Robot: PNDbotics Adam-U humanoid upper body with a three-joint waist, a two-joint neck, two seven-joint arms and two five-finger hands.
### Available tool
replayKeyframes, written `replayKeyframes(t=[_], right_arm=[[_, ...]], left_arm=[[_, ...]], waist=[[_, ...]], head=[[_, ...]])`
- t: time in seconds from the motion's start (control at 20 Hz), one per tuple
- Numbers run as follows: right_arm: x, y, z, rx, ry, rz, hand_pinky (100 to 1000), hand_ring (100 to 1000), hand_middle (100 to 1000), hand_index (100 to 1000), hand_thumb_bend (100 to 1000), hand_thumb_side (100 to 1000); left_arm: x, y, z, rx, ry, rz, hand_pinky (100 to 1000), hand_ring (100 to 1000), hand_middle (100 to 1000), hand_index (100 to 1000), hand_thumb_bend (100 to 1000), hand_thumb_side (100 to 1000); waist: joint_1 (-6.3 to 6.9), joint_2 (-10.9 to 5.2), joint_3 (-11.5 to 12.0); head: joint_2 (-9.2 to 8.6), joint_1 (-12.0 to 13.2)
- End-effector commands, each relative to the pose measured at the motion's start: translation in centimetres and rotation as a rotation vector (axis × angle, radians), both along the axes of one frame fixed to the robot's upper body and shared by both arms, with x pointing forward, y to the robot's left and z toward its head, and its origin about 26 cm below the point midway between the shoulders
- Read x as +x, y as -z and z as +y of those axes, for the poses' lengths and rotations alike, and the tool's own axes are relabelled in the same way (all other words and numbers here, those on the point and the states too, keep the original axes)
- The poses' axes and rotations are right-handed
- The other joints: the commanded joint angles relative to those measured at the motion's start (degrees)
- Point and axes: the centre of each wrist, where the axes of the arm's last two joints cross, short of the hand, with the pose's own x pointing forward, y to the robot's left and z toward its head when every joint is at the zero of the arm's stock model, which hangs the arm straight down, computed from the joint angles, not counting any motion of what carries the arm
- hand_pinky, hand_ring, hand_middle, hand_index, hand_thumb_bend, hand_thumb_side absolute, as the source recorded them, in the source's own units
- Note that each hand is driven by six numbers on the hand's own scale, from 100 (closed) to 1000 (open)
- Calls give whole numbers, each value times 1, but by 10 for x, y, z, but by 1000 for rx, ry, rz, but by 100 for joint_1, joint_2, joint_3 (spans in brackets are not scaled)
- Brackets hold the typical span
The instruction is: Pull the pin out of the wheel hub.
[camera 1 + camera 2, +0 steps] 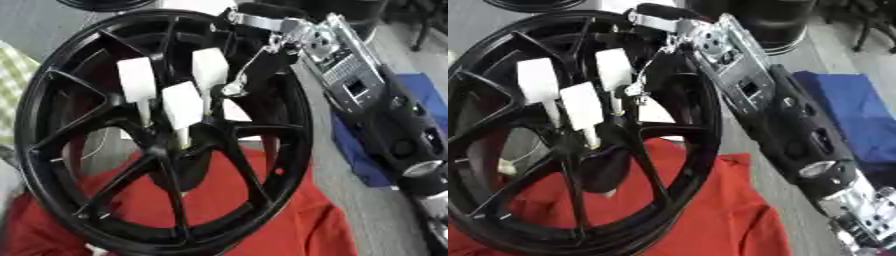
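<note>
A black spoked wheel hub (293, 130) stands tilted on a red cloth (271, 220). At its centre sit three white pins with blocky heads: a left one (137, 80), a lower middle one (182, 105) and a right one (210, 67). My right arm runs up from the lower right, and my right hand (710, 42) reaches over the rim's upper right into the spokes. Its thin silver tip lies just right of the right pin's stem. Whether it grips that pin is hidden. My left hand shows in neither view.
A blue cloth (859, 110) lies on the grey surface to the right, under my right arm. A green checked cloth (10, 75) shows at the left edge. Another dark round object (785, 22) stands behind the hub at the top.
</note>
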Motion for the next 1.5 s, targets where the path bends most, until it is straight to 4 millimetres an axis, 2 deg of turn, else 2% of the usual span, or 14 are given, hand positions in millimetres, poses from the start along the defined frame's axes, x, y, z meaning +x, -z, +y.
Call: replayKeyframes(t=[0.05,0.65,0.85,1.2,1.35,1.5], right_arm=[[-2,-10,-4,47,5,2,646,658,440,543,469,100],[-6,-18,-9,117,42,50,604,592,323,428,415,100],[-11,-38,-20,169,77,-3,594,584,308,415,411,100],[-34,-82,-45,250,118,-134,592,581,307,413,411,100],[-45,-101,-63,313,148,-182,585,580,306,411,411,100],[-59,-119,-93,404,209,-232,573,577,306,410,407,100]], left_arm=[[2,-12,0,17,11,-34,611,578,513,673,163,1000],[2,-9,0,19,15,-22,615,581,516,674,166,1000],[1,-7,1,20,12,-17,615,581,516,674,166,1000],[-1,-5,3,23,4,-10,615,581,516,674,166,1000],[-2,-4,5,22,-3,-7,615,581,516,674,167,1000],[-3,-3,9,23,-15,-4,615,581,516,674,167,1000]], waist=[[36,-126,9],[21,-192,10],[26,-225,-23],[32,-270,-82],[30,-298,-121],[21,-323,-186]], head=[[-21,-21],[-1,-76],[30,-87],[89,-21],[108,88],[85,208]])
